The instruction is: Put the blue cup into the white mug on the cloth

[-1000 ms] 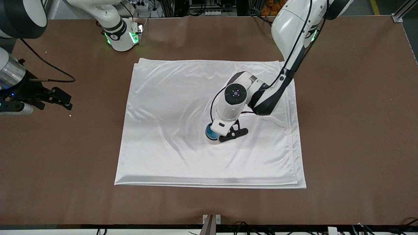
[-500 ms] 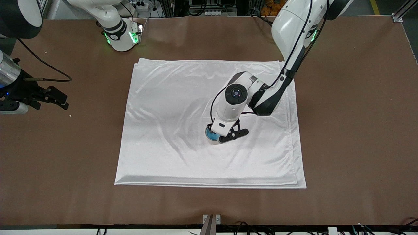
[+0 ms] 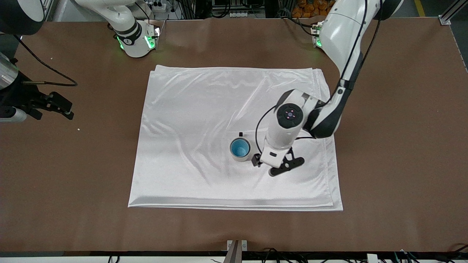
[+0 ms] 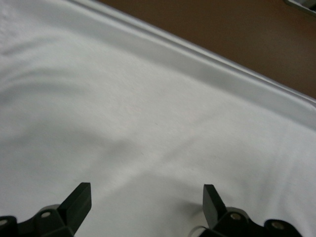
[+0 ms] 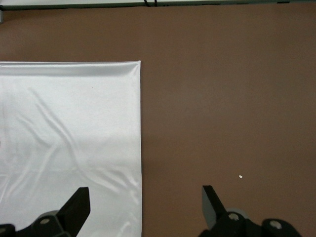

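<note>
The blue cup point(image 3: 240, 147) sits inside the white mug point(image 3: 241, 157), which stands upright on the cloth point(image 3: 190, 120) with its dark handle point(image 3: 240, 134) pointing toward the robots. My left gripper point(image 3: 275, 165) is open and empty over the cloth, beside the mug toward the left arm's end. Its wrist view shows only cloth point(image 4: 148, 113) between the fingers of the left gripper point(image 4: 145, 195). My right gripper point(image 3: 67, 109) is open and empty over bare table at the right arm's end; its wrist view shows the right gripper point(image 5: 145, 195) above the cloth's edge point(image 5: 69, 128).
The brown table point(image 3: 395, 146) surrounds the cloth on all sides. A small white crumb point(image 3: 78, 129) lies on the table near the right gripper; it also shows in the right wrist view point(image 5: 240, 177).
My left gripper has let go of the blue cup in the mug and moved off it toward the left arm's end. The right gripper has drawn slightly away from the cloth.
</note>
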{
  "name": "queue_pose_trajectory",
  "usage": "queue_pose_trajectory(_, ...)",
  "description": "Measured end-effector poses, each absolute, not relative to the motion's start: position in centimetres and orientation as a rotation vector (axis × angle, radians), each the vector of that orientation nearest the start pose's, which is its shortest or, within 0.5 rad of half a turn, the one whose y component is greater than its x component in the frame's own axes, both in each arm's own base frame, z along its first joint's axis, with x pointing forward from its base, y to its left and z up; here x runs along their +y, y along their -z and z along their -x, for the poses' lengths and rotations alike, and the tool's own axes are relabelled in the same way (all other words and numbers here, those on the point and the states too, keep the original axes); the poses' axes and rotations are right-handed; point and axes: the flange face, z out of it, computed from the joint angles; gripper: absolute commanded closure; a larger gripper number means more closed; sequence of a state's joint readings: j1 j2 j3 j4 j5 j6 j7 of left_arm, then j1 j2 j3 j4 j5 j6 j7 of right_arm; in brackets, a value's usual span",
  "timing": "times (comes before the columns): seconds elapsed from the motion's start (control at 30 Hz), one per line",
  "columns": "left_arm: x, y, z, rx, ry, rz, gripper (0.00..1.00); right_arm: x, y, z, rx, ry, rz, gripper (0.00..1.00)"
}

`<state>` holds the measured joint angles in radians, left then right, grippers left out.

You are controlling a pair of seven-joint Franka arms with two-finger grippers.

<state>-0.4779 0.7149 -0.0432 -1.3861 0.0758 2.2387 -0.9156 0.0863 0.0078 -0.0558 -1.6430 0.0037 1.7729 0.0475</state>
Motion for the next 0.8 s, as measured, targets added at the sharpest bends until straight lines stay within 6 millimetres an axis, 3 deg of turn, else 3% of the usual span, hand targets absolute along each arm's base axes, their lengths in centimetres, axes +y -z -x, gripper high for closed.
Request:
queue_pose_trajectory(0.23,-26.0,-31.6,-69.5,-0.508,0.209,3.125,0.00,1.8,-60.8,-56.8,0.025,0.165,3.129,0.00)
queue_pose_trajectory(0.5,-15.5,-32.1,-72.5,-0.386,0.213,3.117,0.00,1.9,-61.1,-56.0,0.018,0.115,3.132,0.00)
queue_pose_trajectory(0.6,-13.0,-32.0,-73.0,-0.352,0.212,3.115,0.00,1.9,-61.4,-55.7,-0.002,0.100,3.133,0.00)
queue_pose_trajectory(0.8,-10.4,-32.0,-73.4,-0.284,0.210,3.114,0.00,1.9,-61.5,-55.3,-0.055,0.077,3.134,0.00)
